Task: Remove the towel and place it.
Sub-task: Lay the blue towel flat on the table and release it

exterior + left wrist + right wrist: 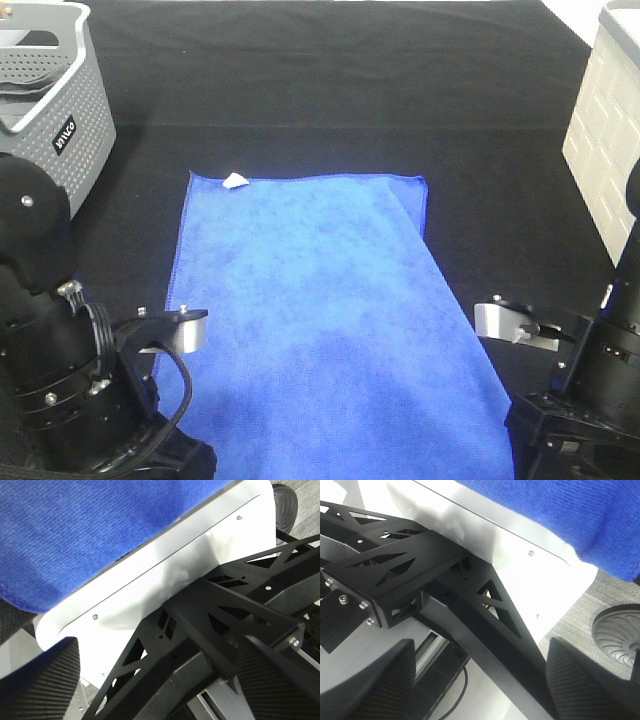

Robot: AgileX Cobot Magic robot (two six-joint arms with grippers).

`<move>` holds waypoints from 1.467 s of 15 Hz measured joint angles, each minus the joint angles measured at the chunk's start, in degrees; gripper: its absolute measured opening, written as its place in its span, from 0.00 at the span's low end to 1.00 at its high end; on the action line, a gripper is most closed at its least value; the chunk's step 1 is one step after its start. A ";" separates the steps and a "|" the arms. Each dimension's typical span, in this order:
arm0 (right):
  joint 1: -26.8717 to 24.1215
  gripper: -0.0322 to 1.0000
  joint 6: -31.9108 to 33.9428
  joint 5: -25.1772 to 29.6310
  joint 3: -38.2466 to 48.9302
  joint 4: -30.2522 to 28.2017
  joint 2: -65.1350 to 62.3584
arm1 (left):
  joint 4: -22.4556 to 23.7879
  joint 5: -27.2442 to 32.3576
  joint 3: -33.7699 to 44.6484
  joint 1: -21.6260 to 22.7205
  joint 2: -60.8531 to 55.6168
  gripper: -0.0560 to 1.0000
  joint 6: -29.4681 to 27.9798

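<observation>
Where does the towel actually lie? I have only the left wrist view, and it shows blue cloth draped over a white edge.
Observer: The towel is spread flat on the black table top, and its near end runs out of the bottom of the exterior high view.
Operator: Is anything else on that surface?
Observer: A grey basket stands at the far left, clear of the towel.
Operator: What about the right gripper?
Observer: The right wrist view shows the right gripper with its fingers wide apart and nothing between them.
</observation>
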 joint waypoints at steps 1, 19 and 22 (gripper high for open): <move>0.00 0.71 0.06 -0.29 0.00 -0.29 -1.32 | 0.00 0.74 -0.69 0.00 -0.63 0.79 0.00; -20.00 0.72 9.00 -0.63 -34.49 -4.87 -10.94 | 29.11 0.23 -33.58 11.69 -3.67 0.83 -14.50; -20.00 0.72 8.82 -1.83 -37.36 -5.96 -8.82 | 31.34 -0.63 -37.07 15.81 -0.92 0.83 -14.67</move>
